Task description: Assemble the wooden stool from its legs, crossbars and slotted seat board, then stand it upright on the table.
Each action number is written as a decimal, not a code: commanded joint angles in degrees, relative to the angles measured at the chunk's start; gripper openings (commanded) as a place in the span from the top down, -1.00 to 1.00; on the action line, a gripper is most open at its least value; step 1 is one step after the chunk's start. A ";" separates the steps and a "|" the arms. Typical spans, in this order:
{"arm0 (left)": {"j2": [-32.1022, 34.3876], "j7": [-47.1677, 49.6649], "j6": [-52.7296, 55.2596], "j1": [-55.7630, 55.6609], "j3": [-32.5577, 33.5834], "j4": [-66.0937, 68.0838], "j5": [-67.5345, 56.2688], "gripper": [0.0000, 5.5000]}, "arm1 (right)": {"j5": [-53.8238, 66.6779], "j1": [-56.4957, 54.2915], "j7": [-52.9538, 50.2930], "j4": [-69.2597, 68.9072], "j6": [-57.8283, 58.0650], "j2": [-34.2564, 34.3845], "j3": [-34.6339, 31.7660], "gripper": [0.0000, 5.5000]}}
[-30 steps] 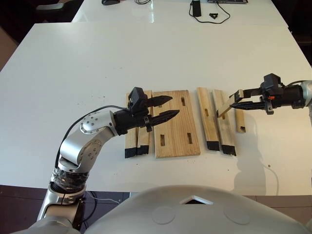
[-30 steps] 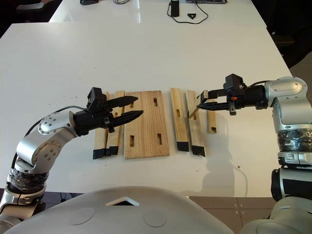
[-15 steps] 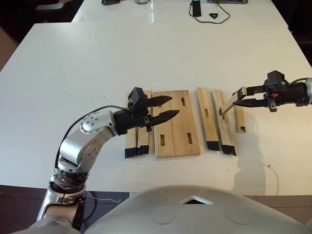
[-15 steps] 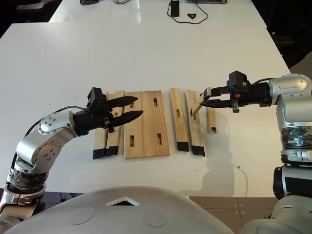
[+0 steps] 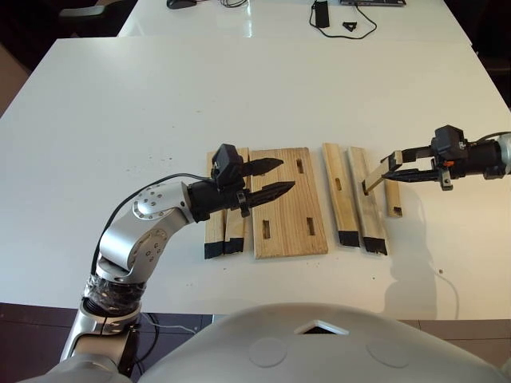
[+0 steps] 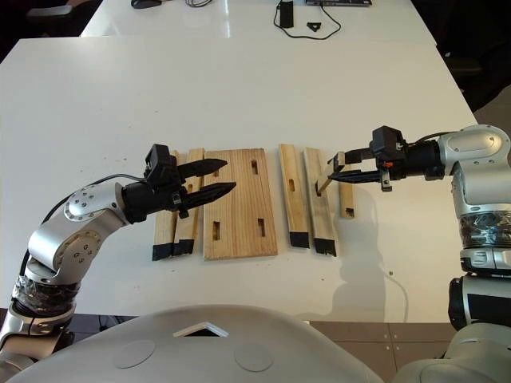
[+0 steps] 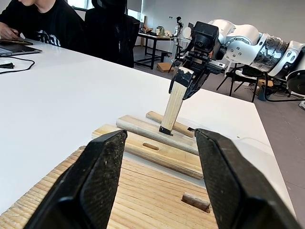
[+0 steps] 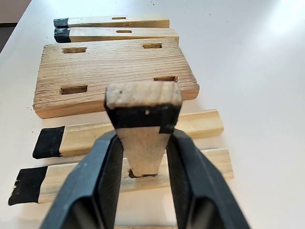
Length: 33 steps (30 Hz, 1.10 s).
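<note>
— Why is that crossbar point(image 5: 374, 179) tilted instead of lying flat like the rest?

— I'd say it is being fed into a leg. The right jaws are closed on its upper end and hold it slanting. Its lower end sits at the slot of the outer leg point(image 5: 368, 203), at 3 o'clock of the seat board point(image 5: 290, 202). Whether the end has gone into the slot or only rests at its mouth, I cannot tell.

— And the other parts?

— They lie flat on the white surface point(image 5: 160, 96), laid out like a kit. The seat board is in the middle with its slots up. Two legs point(image 5: 223, 219) lie touching side by side at its 9 o'clock. Another leg point(image 5: 336, 194) lies between the board and the outer leg. A second crossbar point(image 5: 393, 194) lies just beyond, farther toward 3 o'clock.

— What about the left arm?

— The left jaws are partly open, holding and touching nothing. They hover over the line where the 9 o'clock legs meet the board's edge, tips pointing toward 3 o'clock. Probably they are placed there to steady a part or take the next one.

— How far along is it?

— Early, in my judgement: no finished joint is visible, and nothing stands upright.
</note>
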 commanded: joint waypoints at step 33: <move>1.15 0.88 1.41 1.45 -1.75 -2.50 2.25 0.03 | -4.22 7.60 1.12 11.55 -7.09 0.62 11.77 0.54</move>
